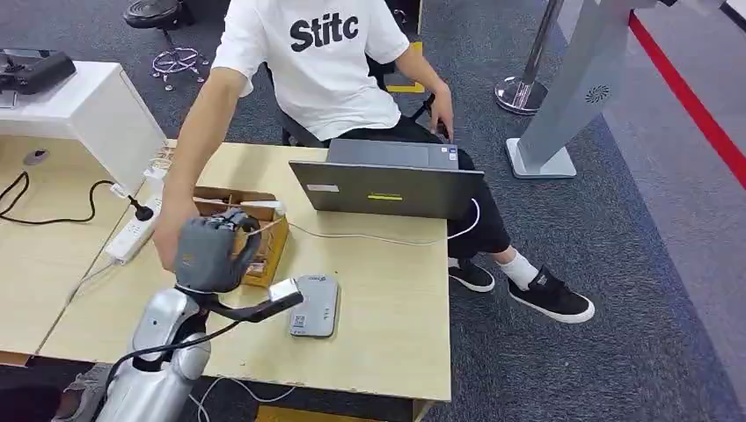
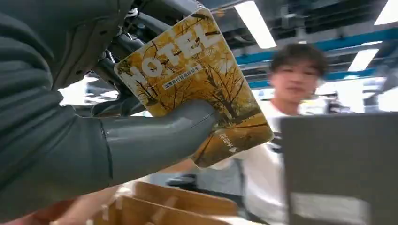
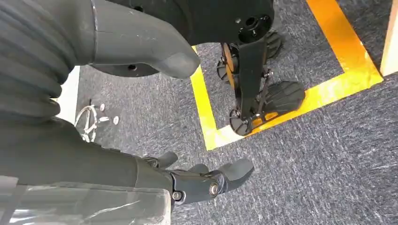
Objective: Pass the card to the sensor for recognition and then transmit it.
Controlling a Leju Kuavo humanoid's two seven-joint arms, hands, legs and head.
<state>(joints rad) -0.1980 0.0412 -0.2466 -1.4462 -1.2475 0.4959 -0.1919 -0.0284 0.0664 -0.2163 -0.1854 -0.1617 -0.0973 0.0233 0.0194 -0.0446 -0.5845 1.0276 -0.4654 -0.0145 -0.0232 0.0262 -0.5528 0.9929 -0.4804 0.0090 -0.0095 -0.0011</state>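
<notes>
The left hand (image 1: 211, 251) is raised above the worktop (image 1: 387, 299), over a wooden box (image 1: 264, 230), and grips a yellow card (image 2: 197, 84) printed "HOTEL"; in the left wrist view the thumb (image 2: 159, 136) presses across the card's face with the darker fingers behind it. The grey sensor (image 1: 315, 305) lies flat on the worktop just beside the box, on the side nearer the robot, below and to the right of the hand. A person (image 1: 317, 61) in a white shirt sits across the worktop behind an open laptop (image 1: 387, 186), one arm reaching down next to the box by the robot's hand. A power strip (image 1: 132, 233) lies to the left. The right hand (image 3: 206, 180) hangs over grey carpet (image 3: 328, 159) with yellow tape, holding nothing, fingers loosely apart.
</notes>
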